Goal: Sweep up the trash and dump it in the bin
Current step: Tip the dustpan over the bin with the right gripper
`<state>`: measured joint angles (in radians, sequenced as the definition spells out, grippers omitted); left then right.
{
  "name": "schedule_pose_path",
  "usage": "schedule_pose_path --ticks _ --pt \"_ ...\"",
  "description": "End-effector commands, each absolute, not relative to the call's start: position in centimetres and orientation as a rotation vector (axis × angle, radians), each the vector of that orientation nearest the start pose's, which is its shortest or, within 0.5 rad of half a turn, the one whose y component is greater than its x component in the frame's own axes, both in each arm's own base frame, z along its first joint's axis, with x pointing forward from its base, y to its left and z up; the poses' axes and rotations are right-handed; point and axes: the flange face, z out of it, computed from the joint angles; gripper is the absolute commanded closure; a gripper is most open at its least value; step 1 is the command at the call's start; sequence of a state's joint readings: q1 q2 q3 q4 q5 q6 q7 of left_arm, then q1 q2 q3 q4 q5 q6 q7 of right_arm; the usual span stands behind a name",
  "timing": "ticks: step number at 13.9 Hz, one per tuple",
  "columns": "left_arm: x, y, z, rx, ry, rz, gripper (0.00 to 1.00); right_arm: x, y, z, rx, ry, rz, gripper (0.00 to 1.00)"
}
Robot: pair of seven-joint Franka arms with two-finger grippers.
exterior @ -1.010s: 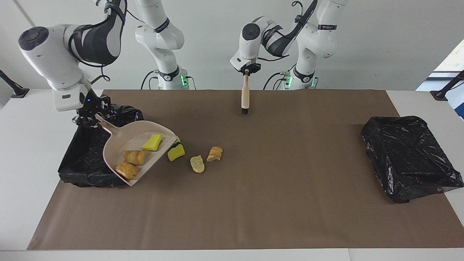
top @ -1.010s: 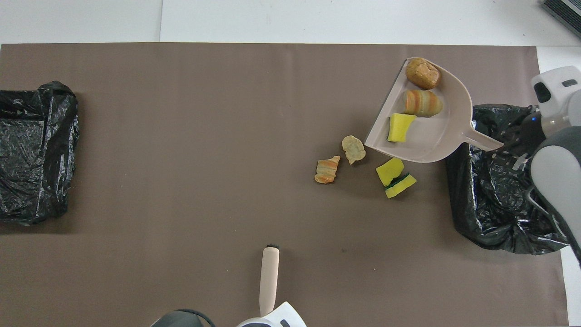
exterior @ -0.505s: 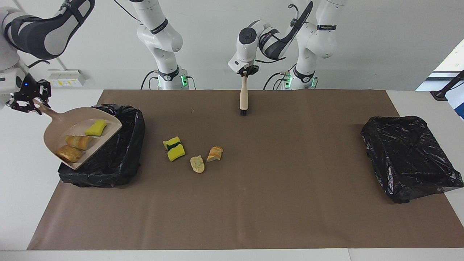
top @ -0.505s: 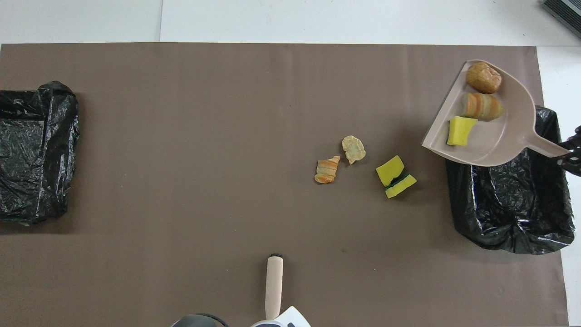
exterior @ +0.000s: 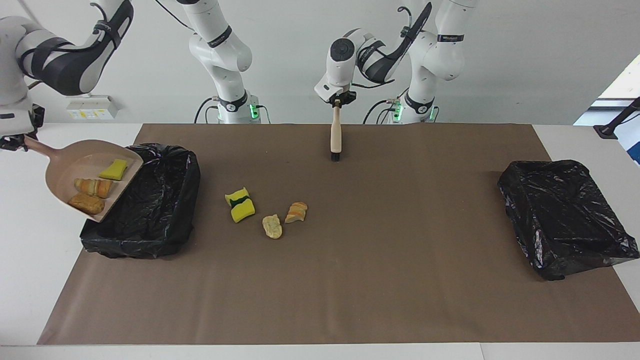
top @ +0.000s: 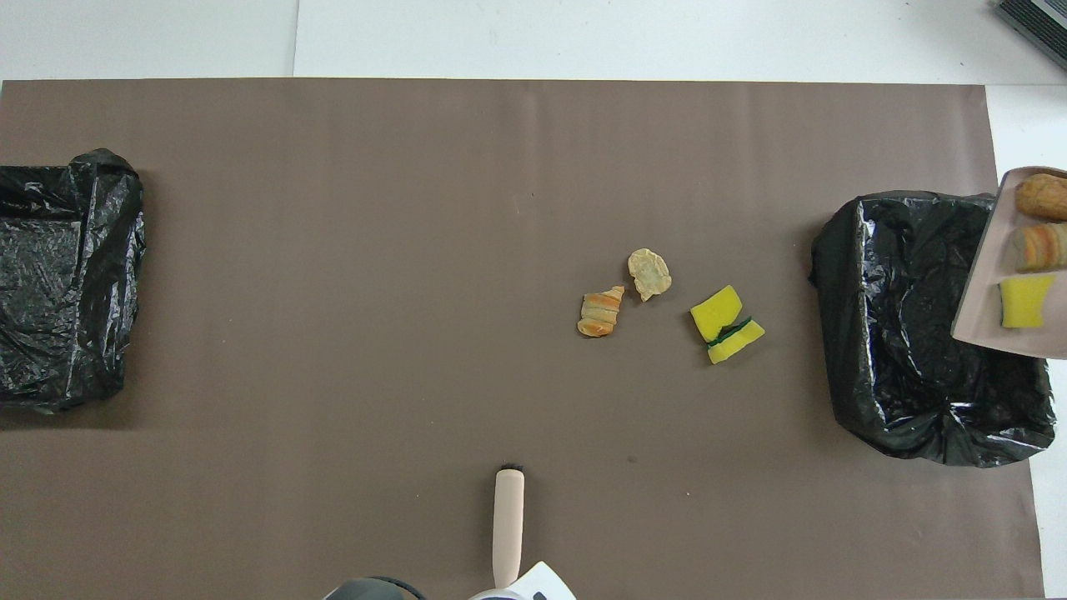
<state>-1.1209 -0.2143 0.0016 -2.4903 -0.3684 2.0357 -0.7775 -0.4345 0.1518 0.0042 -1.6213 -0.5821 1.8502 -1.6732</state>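
Observation:
My right gripper (exterior: 14,143) is shut on the handle of a pinkish-beige dustpan (exterior: 65,165), held tilted in the air over the outer edge of a black-lined bin (exterior: 160,205). Three pieces of trash ride in the pan: a yellow sponge piece (exterior: 114,170), a striped chunk (exterior: 93,187) and a tan chunk (exterior: 86,203). On the mat beside the bin lie green-backed yellow sponge pieces (exterior: 240,204), a pale chunk (exterior: 272,226) and an orange striped chunk (exterior: 296,212). My left gripper (exterior: 337,100) is shut on a wooden brush (exterior: 336,131) that hangs bristles down above the mat's edge nearest the robots.
A second black-lined bin (exterior: 565,215) sits at the left arm's end of the table. A brown mat (exterior: 380,260) covers most of the white table. From overhead the dustpan (top: 984,308) shows at the picture's edge over the bin (top: 900,317).
My right arm has lifted the dustpan with three scraps off the mat and carried it across the bin toward the table's end. The brush has barely moved.

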Motion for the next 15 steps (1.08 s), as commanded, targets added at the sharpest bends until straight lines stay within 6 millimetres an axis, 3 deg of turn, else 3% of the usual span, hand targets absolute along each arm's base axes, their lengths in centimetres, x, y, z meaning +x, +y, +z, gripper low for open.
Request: schedule_pose_path --ticks 1,4,5,6,8,11,13,15 --pt "16.7 -39.0 35.0 -3.068 0.189 0.619 0.66 54.1 -28.2 54.8 -2.512 -2.347 0.913 1.0" --pt "18.5 -39.2 35.6 -3.088 0.148 0.608 0.47 54.3 -26.9 54.5 -2.423 -2.47 1.008 1.0" --pt "19.7 -39.0 36.3 -3.096 0.12 0.599 0.28 54.4 -26.9 54.7 -2.393 -2.497 1.06 1.0" --pt "20.1 -39.3 37.0 -3.101 0.124 0.592 0.01 54.6 -26.6 54.8 -2.366 -2.522 1.099 1.0" --pt "21.4 -39.4 38.2 -3.103 0.163 0.501 0.0 54.8 -26.1 54.9 -2.344 -2.546 1.128 1.0" --pt "25.5 -38.3 41.0 -3.109 0.131 0.402 0.0 54.9 -26.1 55.3 -2.321 -2.566 1.18 1.0" --pt "28.3 -36.8 43.2 -3.093 0.144 0.355 0.0 54.8 -26.3 56.1 -2.337 -2.559 1.183 1.0" --pt "31.9 -34.0 46.1 -3.109 0.162 0.337 0.0 54.6 -26.2 58.1 -2.4 -2.545 1.151 1.0"
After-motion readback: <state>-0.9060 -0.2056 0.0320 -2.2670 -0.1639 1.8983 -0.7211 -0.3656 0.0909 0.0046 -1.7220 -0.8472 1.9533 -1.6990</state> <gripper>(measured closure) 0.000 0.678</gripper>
